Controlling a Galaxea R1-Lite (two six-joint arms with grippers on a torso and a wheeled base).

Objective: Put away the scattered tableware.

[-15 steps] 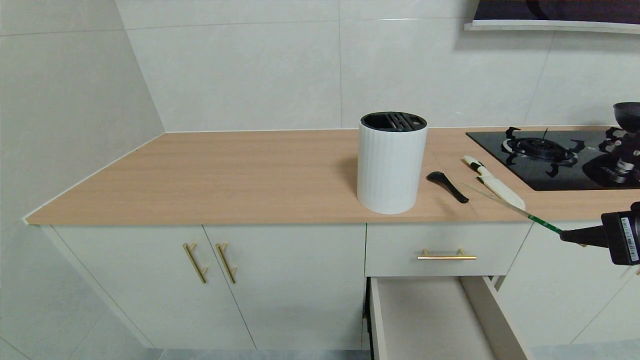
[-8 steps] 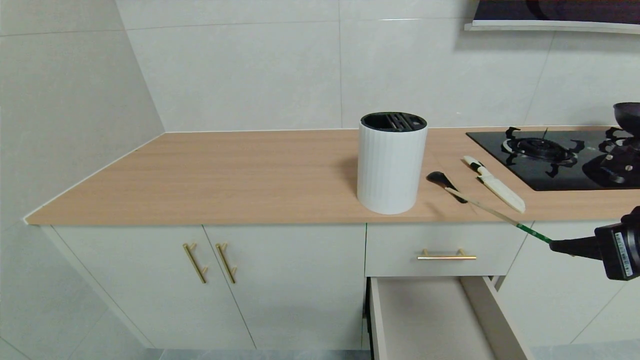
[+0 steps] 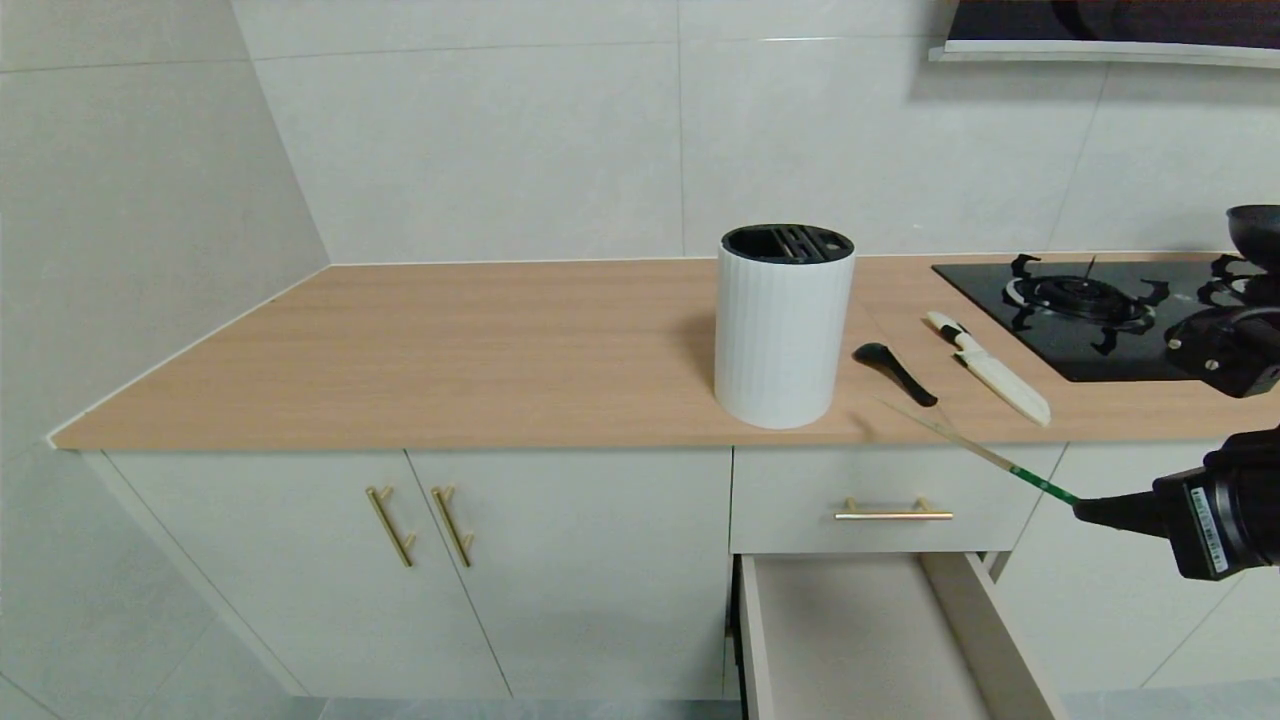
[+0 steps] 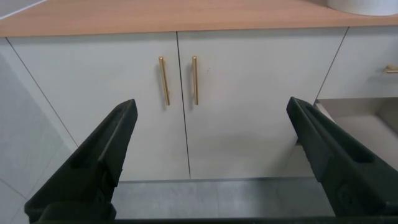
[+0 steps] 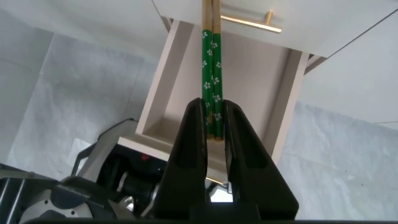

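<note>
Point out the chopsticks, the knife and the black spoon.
chopsticks (image 5: pixel 211 70), right wrist view, green flowered section of the pair.
knife (image 3: pixel 988 368), head view, pale blade just past the handle.
black spoon (image 3: pixel 897 374), head view, handle just below the bowl.

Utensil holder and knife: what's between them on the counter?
A black spoon lies on the counter between the white utensil holder and the knife, touching neither; head view shows it.

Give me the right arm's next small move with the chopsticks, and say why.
Probably lower the right gripper down and leftward toward the open drawer. It is shut on the chopsticks, held in the air, and the right wrist view shows the drawer pulled out beneath them.
</note>
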